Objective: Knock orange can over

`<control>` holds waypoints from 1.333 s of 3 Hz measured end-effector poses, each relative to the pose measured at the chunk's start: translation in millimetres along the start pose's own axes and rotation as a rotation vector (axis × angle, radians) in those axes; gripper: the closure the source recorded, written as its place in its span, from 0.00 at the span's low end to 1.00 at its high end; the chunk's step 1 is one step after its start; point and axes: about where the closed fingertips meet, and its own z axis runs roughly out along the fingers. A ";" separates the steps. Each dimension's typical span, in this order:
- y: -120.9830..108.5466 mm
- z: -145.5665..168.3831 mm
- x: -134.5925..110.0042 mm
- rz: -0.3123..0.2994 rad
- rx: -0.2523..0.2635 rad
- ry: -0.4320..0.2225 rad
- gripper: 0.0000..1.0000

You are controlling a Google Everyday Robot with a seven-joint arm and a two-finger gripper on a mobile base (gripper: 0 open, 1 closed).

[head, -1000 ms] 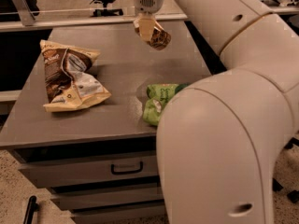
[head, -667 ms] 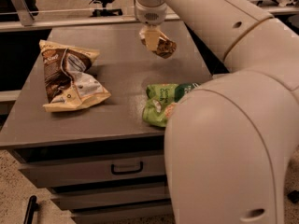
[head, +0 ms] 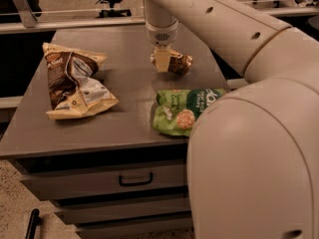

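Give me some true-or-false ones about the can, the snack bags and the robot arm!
1. The gripper is right next to the orange can, towards the back of the table. True.
2. The orange can sits on top of the green snack bag. False: it is farther back, apart from that bag.
3. The brown-and-cream snack bag lies on the table, away from the gripper. True.
4. The top drawer under the table is pulled open. False: it is shut.
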 end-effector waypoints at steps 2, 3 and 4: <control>-0.5 4.4 -1.0 -0.001 0.000 -0.001 0.00; 0.3 -4.1 4.7 -0.004 0.010 -0.006 0.00; 0.0 -32.7 26.7 0.026 0.050 -0.016 0.00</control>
